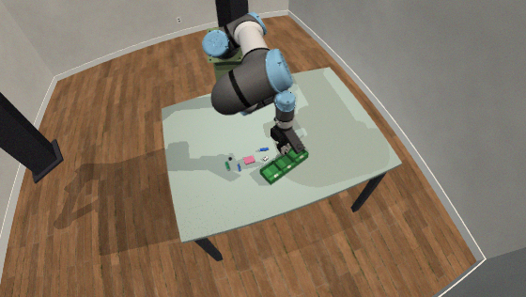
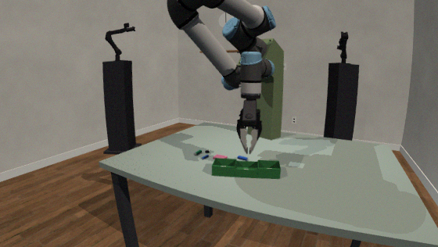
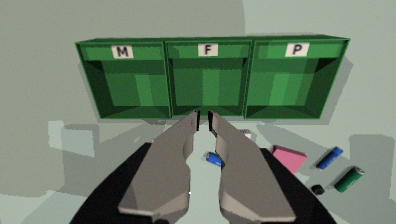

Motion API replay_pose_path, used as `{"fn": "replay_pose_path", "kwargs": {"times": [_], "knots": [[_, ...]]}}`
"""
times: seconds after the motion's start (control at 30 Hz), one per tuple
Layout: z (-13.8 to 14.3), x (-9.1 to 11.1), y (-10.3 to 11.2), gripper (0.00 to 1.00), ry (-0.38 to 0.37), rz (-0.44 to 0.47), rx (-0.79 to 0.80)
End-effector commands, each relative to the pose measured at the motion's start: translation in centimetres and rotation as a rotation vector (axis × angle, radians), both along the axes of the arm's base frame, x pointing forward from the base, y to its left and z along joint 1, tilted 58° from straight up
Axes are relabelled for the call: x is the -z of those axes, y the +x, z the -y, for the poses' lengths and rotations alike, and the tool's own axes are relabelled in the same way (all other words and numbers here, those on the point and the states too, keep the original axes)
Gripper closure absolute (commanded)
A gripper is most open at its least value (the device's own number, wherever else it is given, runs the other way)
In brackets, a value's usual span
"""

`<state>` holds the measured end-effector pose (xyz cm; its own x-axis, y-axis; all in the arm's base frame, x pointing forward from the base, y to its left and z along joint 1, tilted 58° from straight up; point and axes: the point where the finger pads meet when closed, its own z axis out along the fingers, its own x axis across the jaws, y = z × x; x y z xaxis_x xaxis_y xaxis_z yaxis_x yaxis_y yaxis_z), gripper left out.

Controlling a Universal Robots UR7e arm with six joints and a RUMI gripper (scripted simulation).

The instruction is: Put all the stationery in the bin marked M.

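Seen from the exterior side, the nearest thing on the pale table (image 1: 211,202) (image 2: 332,191) (image 3: 370,100) is a green three-part bin row (image 1: 284,165) (image 2: 246,172) (image 3: 207,38), upright. Bin M (image 1: 298,153) (image 2: 270,164) (image 3: 132,87) is its right end, F the middle, P the left.

Just beyond, the pincer (image 1: 284,149) (image 2: 248,152) (image 3: 204,112) hangs pointing down, closed on nothing (a thin slit shows between its tips). A small white piece (image 1: 265,158) (image 3: 245,133) lies close behind the row, partly hidden in the wrist view.

Farther back is a blue piece (image 1: 264,149) (image 2: 242,158) (image 3: 213,159), with a pink block (image 1: 249,160) (image 2: 220,157) (image 3: 288,159) to its left. Left again come a second blue piece (image 1: 239,167) (image 2: 205,157) (image 3: 329,158), a green cylinder (image 1: 227,165) (image 2: 198,152) (image 3: 349,179) and a small black piece (image 1: 230,159) (image 2: 207,151) (image 3: 317,189). All these lie outside the bins (which are stationery, I cannot tell).

Far off, dark pedestals (image 2: 118,103) stand left and right.
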<state>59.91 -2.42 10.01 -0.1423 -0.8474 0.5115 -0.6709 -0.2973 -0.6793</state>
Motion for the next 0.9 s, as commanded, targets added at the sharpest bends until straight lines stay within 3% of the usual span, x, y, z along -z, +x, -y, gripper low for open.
{"fn": "replay_pose_path", "kwargs": {"times": [0.0,0.43,0.87], "knots": [[-1.0,0.6,0.1,0.96,0.000,0.001,0.000],[-6.3,4.2,0.7,0.96,0.000,0.001,0.000],[-5.6,5.0,1.9,0.96,0.000,0.001,0.000]]}}
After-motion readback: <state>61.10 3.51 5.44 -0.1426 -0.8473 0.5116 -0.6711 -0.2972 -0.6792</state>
